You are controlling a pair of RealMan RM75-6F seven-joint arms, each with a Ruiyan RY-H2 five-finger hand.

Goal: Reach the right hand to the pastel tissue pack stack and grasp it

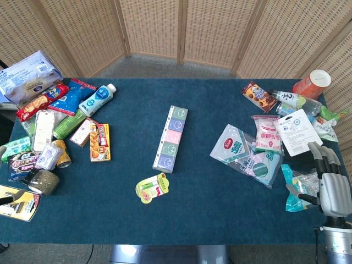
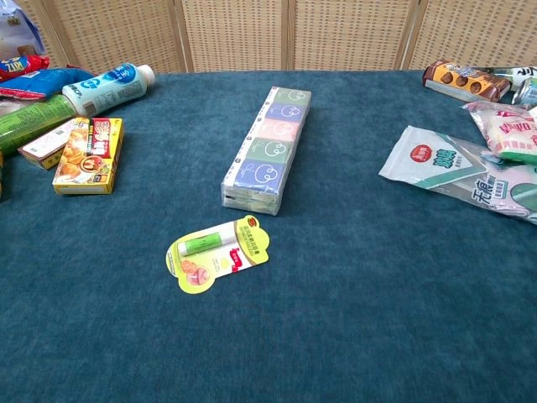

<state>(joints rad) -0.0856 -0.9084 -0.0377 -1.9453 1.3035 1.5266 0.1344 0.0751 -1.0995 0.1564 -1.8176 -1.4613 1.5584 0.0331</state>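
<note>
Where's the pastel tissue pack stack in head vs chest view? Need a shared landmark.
Head view: tissue pack stack lies mid-table, running front to back.
Chest view: the stack sits centre, upper half of the picture.
Shared landmark: the lip balm card just in front of its near end.

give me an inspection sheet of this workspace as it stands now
surface: dark teal carpeted tabletop, flat.
job's things: long pastel tissue pack stack lies flat mid-table, untouched.
clutter: yellow-green lip balm card just in front of the stack, apart from it; yellow snack box and white-blue bottle in the left pile; white-green plastic pouch and orange cup in the right pile.
hands: grey right hand at the right edge, far from the stack, fingers apart, holding nothing; left hand's fingertips just in view at the left edge.
cables: thin dark ones below the near table edge, at bottom left and by the right wrist.
surroundings: wicker folding screen behind the table.
</note>
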